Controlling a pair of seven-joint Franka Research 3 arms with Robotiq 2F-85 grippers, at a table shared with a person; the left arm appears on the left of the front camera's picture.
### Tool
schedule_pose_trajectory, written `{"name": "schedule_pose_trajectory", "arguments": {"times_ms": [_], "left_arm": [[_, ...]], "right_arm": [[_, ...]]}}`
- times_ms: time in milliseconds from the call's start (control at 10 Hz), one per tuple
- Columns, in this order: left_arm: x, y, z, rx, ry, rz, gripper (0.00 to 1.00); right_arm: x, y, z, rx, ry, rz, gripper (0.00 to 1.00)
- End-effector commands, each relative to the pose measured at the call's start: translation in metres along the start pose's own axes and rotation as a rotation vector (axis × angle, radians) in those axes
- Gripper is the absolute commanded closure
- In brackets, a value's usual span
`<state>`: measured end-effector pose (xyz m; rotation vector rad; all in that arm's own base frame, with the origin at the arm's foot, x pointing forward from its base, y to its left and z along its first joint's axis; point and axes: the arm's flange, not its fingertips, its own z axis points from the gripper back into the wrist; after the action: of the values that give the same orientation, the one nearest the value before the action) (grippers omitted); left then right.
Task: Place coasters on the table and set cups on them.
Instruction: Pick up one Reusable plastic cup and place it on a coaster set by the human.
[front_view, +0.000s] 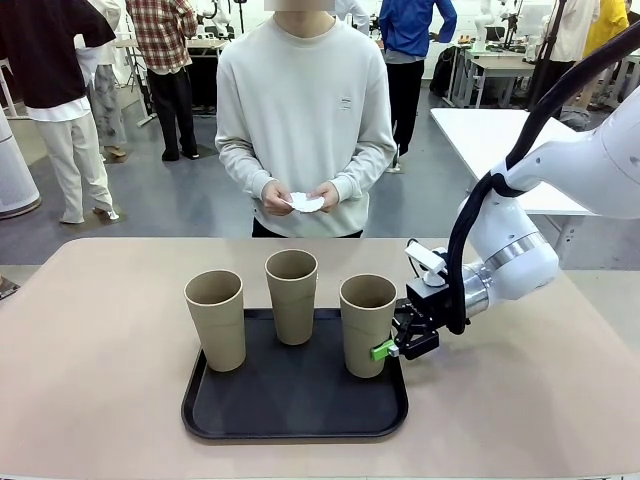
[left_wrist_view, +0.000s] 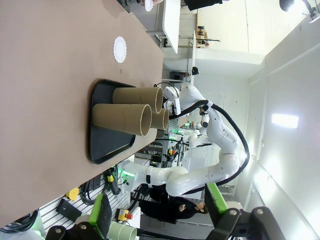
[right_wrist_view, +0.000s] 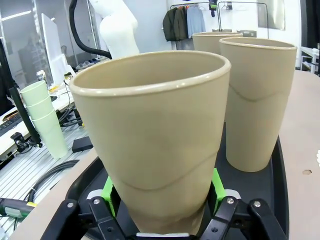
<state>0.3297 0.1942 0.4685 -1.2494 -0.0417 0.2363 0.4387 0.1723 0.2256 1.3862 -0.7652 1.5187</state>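
Observation:
Three tan cups stand on a black tray (front_view: 300, 420) on the beige table (front_view: 100, 320): left (front_view: 216, 320), middle (front_view: 291, 295) and right (front_view: 366, 320). My right gripper (front_view: 385, 348) is shut on the right cup near its base. In the right wrist view the green pads (right_wrist_view: 216, 187) press both sides of this cup (right_wrist_view: 155, 135). The person across the table holds white coasters (front_view: 305, 203) in both hands. One coaster (left_wrist_view: 120, 49) lies flat on the table beyond the tray (left_wrist_view: 107, 152). My left gripper (left_wrist_view: 159, 210) hangs open off the table's left end, holding nothing.
A white rectangular table (front_view: 480, 130) stands behind at the right. Several people stand in the room behind the person. Pale green cups (right_wrist_view: 47, 120) are stacked on a bench off the table's near side. Bare tabletop lies on both sides of the tray.

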Motion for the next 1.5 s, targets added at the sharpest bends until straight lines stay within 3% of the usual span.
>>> {"name": "schedule_pose_trajectory", "arguments": {"times_ms": [0,300,600,800,900,1100,1200,1400], "left_arm": [[-0.001,-0.001,0.001,-0.013,-0.003,-0.006,0.00],[-0.001,-0.001,0.001,-0.013,-0.003,-0.006,0.00],[-0.001,-0.001,0.001,-0.013,-0.003,-0.006,0.00],[-0.001,-0.001,0.001,-0.013,-0.003,-0.006,0.00],[-0.001,-0.001,0.001,-0.013,-0.003,-0.006,0.00],[-0.001,-0.001,0.001,-0.013,-0.003,-0.006,0.00],[-0.001,-0.001,0.001,-0.013,-0.003,-0.006,0.00],[-0.001,-0.001,0.001,-0.013,-0.003,-0.006,0.00]], "right_arm": [[0.006,-0.003,0.005,-0.030,-0.030,-0.014,1.00],[0.088,0.035,0.013,-0.234,-0.086,0.048,1.00],[0.153,0.037,0.032,-0.318,-0.119,0.038,1.00],[0.162,0.028,0.038,-0.393,-0.106,-0.089,1.00],[0.165,0.039,0.039,-0.298,-0.117,0.055,1.00],[0.165,0.039,0.039,-0.298,-0.117,0.055,1.00],[0.168,0.037,0.043,-0.325,-0.105,0.010,0.18],[0.192,0.030,0.037,-0.332,-0.099,-0.032,0.18]]}}
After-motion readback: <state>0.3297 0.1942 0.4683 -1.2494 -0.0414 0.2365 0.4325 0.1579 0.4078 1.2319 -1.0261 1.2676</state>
